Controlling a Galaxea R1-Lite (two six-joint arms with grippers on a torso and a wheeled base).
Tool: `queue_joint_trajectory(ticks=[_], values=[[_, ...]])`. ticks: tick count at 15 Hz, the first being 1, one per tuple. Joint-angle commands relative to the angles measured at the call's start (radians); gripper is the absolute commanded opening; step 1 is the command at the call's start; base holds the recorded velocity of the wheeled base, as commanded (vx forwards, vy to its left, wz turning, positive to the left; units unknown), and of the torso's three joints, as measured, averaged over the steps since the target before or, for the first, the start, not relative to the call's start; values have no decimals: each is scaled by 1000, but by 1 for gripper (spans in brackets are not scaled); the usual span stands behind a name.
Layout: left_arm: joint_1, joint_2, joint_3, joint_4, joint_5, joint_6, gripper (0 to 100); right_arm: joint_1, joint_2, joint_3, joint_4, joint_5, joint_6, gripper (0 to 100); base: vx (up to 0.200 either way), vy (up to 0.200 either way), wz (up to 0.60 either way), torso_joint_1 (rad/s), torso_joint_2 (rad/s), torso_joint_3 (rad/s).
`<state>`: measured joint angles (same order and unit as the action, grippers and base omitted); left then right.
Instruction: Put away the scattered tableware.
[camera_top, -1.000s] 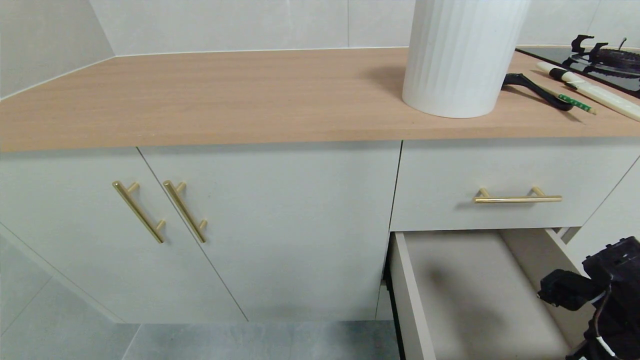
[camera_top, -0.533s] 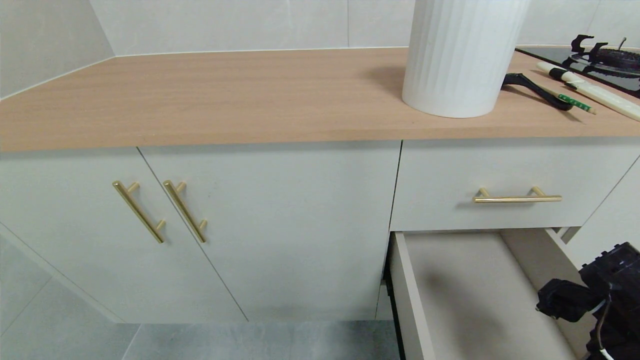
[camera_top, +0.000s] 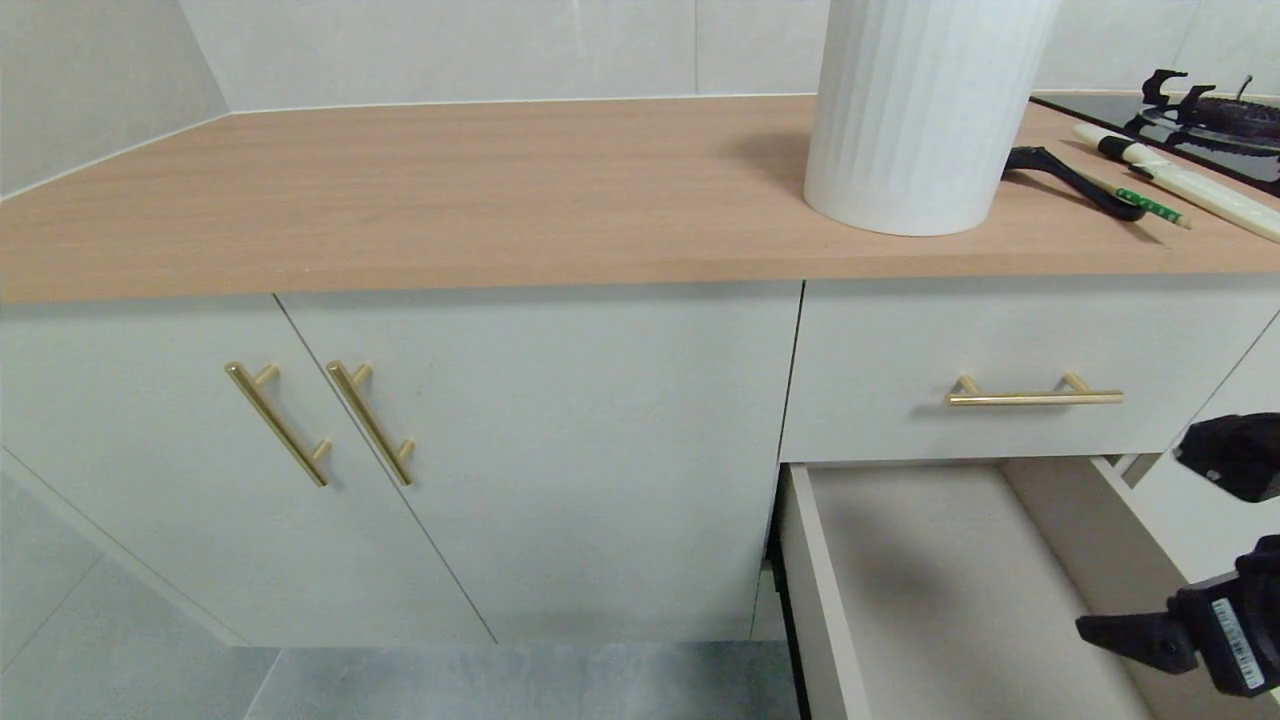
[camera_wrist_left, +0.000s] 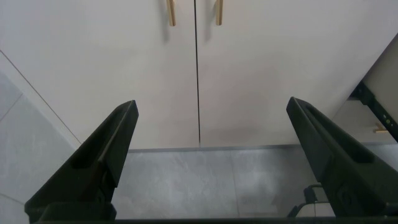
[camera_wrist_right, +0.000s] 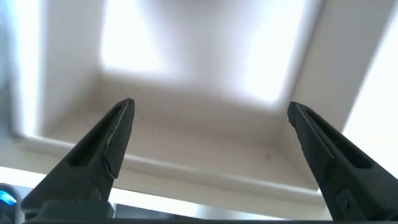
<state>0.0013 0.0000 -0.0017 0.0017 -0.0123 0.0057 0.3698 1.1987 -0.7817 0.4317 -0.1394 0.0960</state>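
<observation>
On the wooden countertop at the far right lie a black-handled utensil, a chopstick with a green patterned end and a long white utensil with a black band. Below them the lower drawer stands pulled out, with nothing in the part that shows. My right gripper hangs open over the drawer's right side, holding nothing. In the right wrist view the right gripper faces the pale drawer interior. My left gripper is open and low in front of the cabinet doors.
A tall white ribbed container stands on the counter just left of the utensils. A gas hob sits at the far right corner. The upper drawer with a gold handle is closed. Two cabinet doors with gold handles are closed.
My right gripper has swung out toward the right edge of the head view, and its fingers now show spread wide apart. Nothing on the counter has moved.
</observation>
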Motion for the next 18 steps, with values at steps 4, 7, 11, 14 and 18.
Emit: queue_joint_trajectory(ticks=[4,7,11,14,18], values=[[0,2,0,0,0,0,100,-2,-162,-51,-48,21,2,100,0,0,0,0,0,0],[0,2,0,0,0,-1,100,-2,-177,-47,-50,18,-39,100,0,0,0,0,0,0],[0,2,0,0,0,0,100,-2,-182,-39,-50,21,-41,100,0,0,0,42,-213,-218],[0,2,0,0,0,0,100,-3,-183,-39,-50,20,-50,100,0,0,0,178,-496,-295],[0,2,0,0,0,0,100,-3,-197,-41,-54,20,-51,100,0,0,0,162,-461,-275]])
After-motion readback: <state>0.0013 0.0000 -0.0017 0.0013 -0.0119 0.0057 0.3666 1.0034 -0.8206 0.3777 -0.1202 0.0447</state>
